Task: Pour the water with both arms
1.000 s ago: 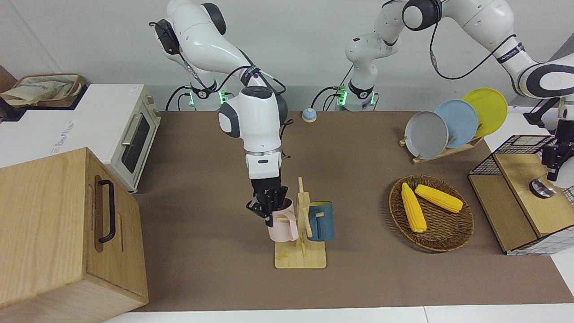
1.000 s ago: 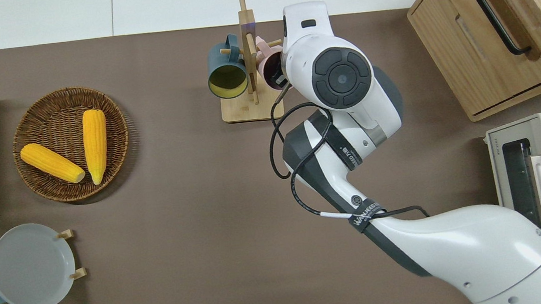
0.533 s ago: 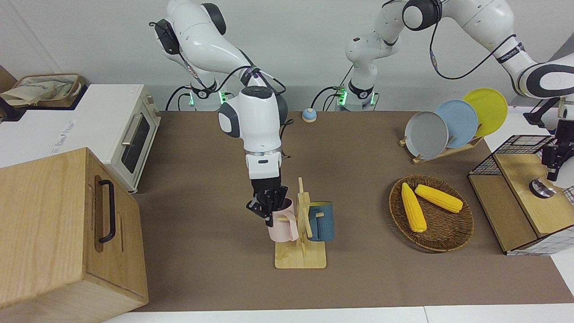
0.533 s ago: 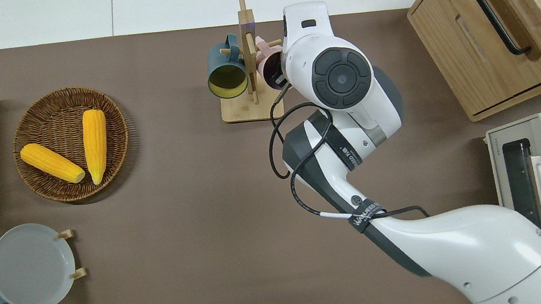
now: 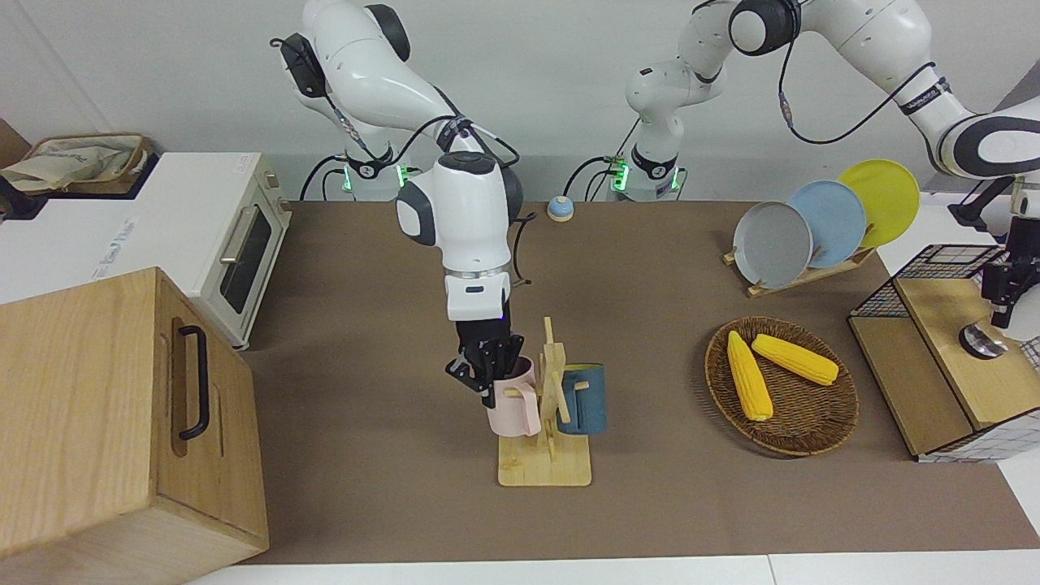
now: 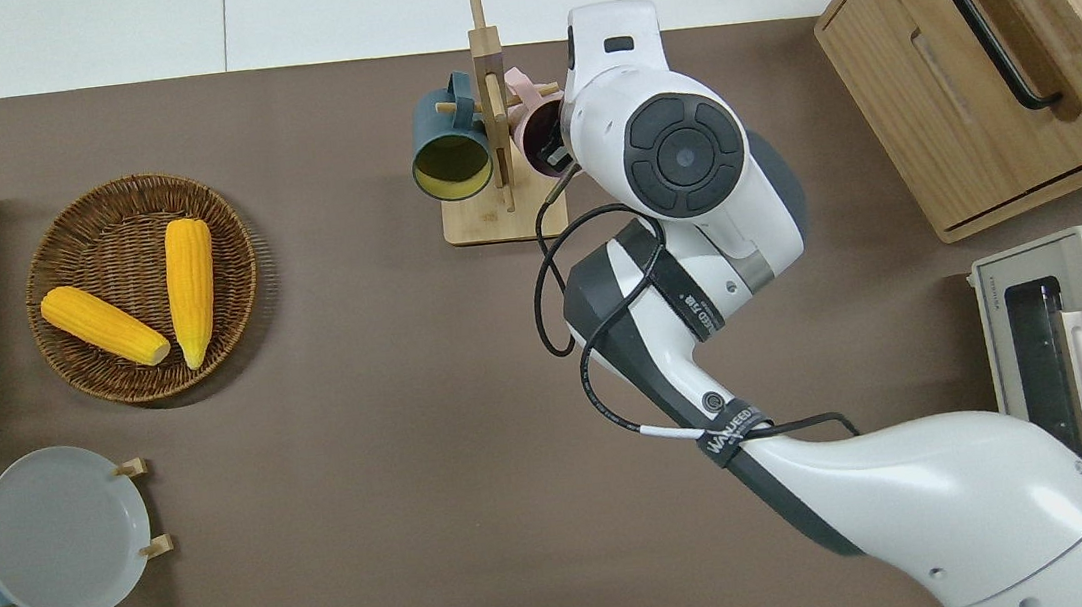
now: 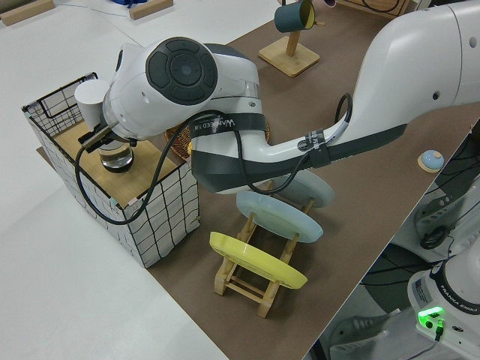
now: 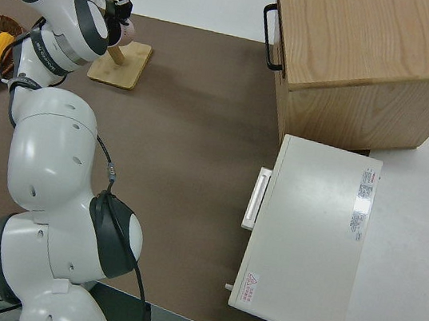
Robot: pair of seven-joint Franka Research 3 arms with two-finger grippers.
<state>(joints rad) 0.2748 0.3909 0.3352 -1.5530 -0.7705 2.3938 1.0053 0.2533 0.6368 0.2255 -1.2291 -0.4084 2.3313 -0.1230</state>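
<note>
the right gripper (image 5: 487, 375) has risen a little, and the pink mug (image 5: 513, 413) has come up with it. the wooden mug rack (image 5: 544, 470) has shifted too: its post leans more, and the blue mug (image 5: 587, 406) has moved slightly. the fingers pinch the pink mug's rim, one inside and one outside.

the mug looks still caught on its peg, so i judge the lift should slide outward along the peg, away from the post, rather than straight up, or the rack may tip.

the left gripper (image 5: 999, 310) hangs just above a small glass vessel (image 5: 979, 341) on the shelf of the wire crate (image 5: 934, 264). i cannot tell whether it grips anything.

the brown table (image 5: 650, 268) has free room nearer the robots than the rack. the corn basket (image 5: 812, 443) sits toward the left arm's end, the wooden cabinet (image 5: 97, 422) toward the right arm's.
</note>
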